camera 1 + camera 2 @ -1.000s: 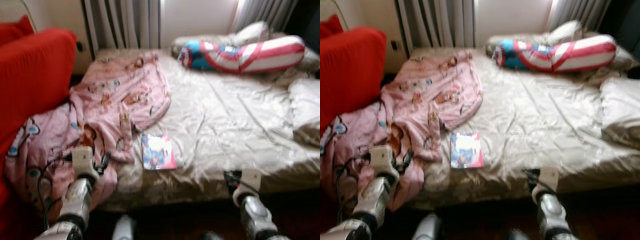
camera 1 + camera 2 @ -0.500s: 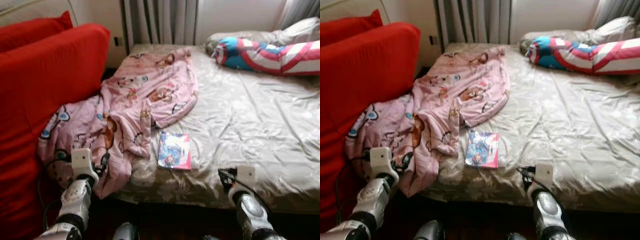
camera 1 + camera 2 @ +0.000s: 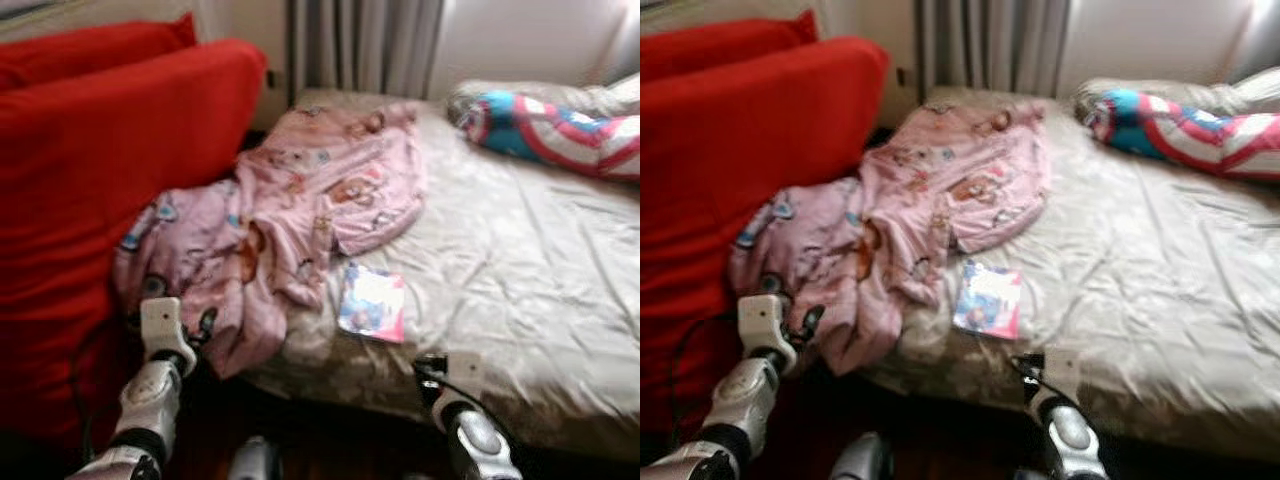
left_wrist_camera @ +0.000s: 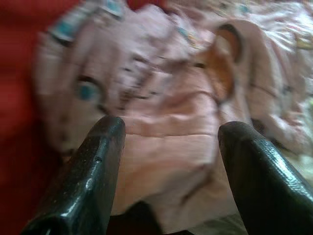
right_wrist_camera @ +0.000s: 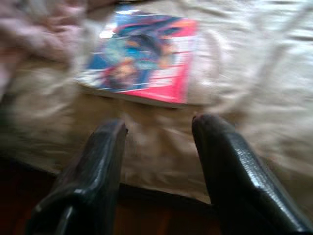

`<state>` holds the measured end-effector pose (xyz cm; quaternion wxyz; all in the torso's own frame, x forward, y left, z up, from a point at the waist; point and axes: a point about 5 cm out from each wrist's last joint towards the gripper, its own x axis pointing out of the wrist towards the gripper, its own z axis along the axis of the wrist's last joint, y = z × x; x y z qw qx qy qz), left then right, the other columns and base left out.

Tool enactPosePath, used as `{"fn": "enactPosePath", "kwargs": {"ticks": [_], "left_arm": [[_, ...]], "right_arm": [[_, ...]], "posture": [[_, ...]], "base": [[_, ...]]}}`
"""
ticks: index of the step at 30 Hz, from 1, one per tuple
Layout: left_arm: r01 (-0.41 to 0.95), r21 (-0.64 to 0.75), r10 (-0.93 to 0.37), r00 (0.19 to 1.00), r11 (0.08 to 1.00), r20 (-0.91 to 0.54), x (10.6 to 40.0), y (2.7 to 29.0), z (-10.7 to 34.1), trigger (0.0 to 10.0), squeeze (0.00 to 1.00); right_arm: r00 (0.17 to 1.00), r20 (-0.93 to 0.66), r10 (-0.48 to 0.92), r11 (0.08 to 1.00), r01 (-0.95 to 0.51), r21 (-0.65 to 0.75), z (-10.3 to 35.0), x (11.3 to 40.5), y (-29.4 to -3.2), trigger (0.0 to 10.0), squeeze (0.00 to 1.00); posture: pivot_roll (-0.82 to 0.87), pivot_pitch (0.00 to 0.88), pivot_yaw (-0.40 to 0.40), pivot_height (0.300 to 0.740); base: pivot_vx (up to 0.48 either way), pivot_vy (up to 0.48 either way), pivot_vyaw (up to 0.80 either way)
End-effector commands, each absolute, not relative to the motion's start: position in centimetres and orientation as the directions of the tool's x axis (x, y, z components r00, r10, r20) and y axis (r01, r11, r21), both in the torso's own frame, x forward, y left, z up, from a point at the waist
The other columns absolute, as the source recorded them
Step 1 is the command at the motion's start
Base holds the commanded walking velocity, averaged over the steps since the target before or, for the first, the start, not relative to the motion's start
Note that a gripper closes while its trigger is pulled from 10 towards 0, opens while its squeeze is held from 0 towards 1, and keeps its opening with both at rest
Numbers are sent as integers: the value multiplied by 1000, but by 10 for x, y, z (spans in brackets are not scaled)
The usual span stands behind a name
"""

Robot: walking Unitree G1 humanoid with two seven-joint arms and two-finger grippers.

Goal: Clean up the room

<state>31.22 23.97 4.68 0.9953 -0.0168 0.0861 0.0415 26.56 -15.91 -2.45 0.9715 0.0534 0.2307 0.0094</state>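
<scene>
Where satin sheet (image 3: 520,250) creases, glossy flat book (image 3: 372,302)

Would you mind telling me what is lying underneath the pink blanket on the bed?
The pink blanket lies on the beige bed sheet and spills over the bed's edge against the red sofa. The book lies beside it, uncovered. Whatever else is beneath its folds is hidden.

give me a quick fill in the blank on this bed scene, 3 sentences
1. The book lies flat on the ____, beside the pink blanket.
2. The left gripper points at the pink blanket with its fingers ____.
3. The sofa beside the bed is ____ in colour.

Missing words: bed; open; red
</scene>
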Motion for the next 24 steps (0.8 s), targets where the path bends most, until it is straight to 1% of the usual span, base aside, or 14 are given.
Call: {"fn": "enactPosePath", "kwargs": {"ticks": [1, 13, 24], "left_arm": [[-61, -33, 54, 982, 998, -179, 312, 231, 44, 10000, 0], [-57, -36, 50, 983, 998, -176, 312, 230, 43, 10000, 0], [-54, -37, 47, 986, 998, -159, 313, 228, 45, 10000, 0]], "right_arm": [[889, -457, 22, 995, 25, 98, -27, 262, -168, 10000, 0], [886, -462, -38, 989, 98, 107, -29, 259, -175, 10000, 0], [885, -464, -39, 989, 100, 108, -27, 261, -176, 10000, 0]], "posture": [[-26, 23, -44, 616], [-27, 16, -43, 616], [-27, 16, -43, 616]], "base": [[285, 0, 0], [300, 0, 0], [350, 0, 0]]}}
